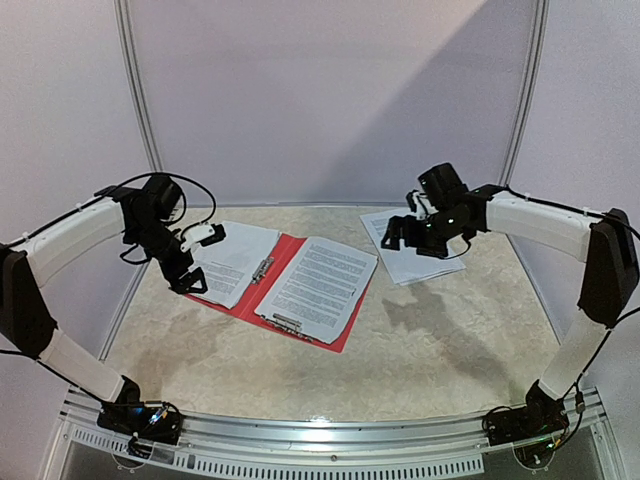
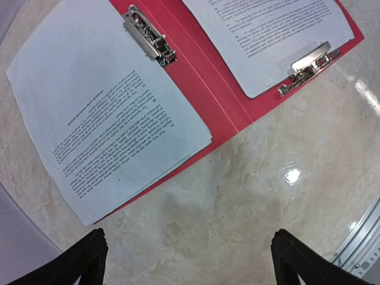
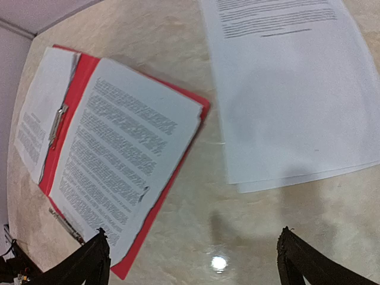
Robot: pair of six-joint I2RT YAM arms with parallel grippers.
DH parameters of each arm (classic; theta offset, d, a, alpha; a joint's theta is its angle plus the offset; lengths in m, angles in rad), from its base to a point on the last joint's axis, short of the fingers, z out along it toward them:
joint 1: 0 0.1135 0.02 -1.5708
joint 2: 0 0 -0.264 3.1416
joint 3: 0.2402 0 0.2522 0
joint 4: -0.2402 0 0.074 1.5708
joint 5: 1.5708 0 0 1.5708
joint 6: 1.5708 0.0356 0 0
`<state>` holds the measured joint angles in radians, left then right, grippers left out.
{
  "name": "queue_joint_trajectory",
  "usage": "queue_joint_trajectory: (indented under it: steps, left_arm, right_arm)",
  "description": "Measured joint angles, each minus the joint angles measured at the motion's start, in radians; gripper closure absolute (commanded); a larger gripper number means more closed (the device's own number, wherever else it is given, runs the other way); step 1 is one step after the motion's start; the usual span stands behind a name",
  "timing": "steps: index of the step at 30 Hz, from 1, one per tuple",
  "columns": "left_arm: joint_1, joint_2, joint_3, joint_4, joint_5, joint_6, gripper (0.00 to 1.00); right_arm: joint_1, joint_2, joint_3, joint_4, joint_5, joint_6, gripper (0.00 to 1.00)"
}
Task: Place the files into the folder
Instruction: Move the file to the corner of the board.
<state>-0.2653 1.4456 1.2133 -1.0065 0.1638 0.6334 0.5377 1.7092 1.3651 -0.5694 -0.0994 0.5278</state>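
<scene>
The red folder (image 1: 285,254) lies open at mid-table. Printed files rest on both halves: one stack (image 1: 232,262) on the left half under a silver clip (image 2: 148,35), another (image 1: 318,285) on the right half, with a second clip (image 2: 309,62) at its near edge. More files (image 1: 408,267) lie loose on the table at back right. My left gripper (image 1: 198,258) hovers open over the folder's left edge, empty, above bare table (image 2: 190,249). My right gripper (image 1: 405,232) hangs open over the loose files (image 3: 297,101), holding nothing (image 3: 193,249).
The tabletop is beige marbled stone (image 1: 430,340). A metal rail (image 1: 330,435) runs along the near edge, between the arm bases. Flat pale grey-white walls (image 1: 330,100) close the back and sides.
</scene>
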Motion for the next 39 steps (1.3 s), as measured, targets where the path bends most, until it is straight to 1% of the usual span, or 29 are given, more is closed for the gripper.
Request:
queue_joint_trajectory:
  steps: [2,4,6,8,12,17,21,25,28,32,36,39]
  left_arm:
    - [-0.021,0.014,0.039,-0.011,-0.011,0.003,0.03]
    - [-0.054,0.043,0.098,-0.022,-0.028,0.007,0.03]
    - [-0.110,0.084,0.166,-0.031,-0.056,0.012,0.03]
    - [-0.158,0.119,0.212,-0.035,-0.073,0.018,0.03]
    - [-0.243,0.203,0.310,-0.053,-0.090,0.028,0.03]
    - [-0.316,0.307,0.414,-0.071,-0.098,0.029,0.04]
    - [-0.342,0.347,0.440,-0.082,-0.097,0.029,0.04]
    - [-0.347,0.363,0.441,-0.097,-0.096,0.030,0.04]
    - [-0.347,0.369,0.441,-0.110,-0.095,0.032,0.05]
    - [-0.347,0.369,0.441,-0.117,-0.093,0.036,0.04]
    - [-0.347,0.369,0.441,-0.117,-0.093,0.040,0.05]
    - [-0.348,0.369,0.441,-0.117,-0.093,0.045,0.05]
  right_arm:
    - [-0.098,-0.001,0.000,-0.037,-0.041,-0.052,0.09]
    - [-0.208,0.001,0.000,-0.068,-0.069,-0.095,0.16]
    - [-0.306,0.015,0.011,-0.089,-0.091,-0.131,0.21]
    - [-0.382,0.056,0.052,-0.109,-0.109,-0.163,0.23]
    - [-0.463,0.186,0.161,-0.128,-0.143,-0.216,0.20]
    - [-0.471,0.366,0.299,-0.182,-0.122,-0.280,0.21]
    - [-0.447,0.465,0.367,-0.233,-0.029,-0.324,0.22]
    - [-0.394,0.494,0.378,-0.261,0.095,-0.375,0.24]
    - [-0.346,0.518,0.420,-0.298,0.166,-0.401,0.25]
    - [-0.316,0.547,0.438,-0.328,0.173,-0.417,0.25]
    - [-0.323,0.555,0.418,-0.365,0.167,-0.420,0.27]
    - [-0.330,0.529,0.370,-0.348,0.143,-0.420,0.27]
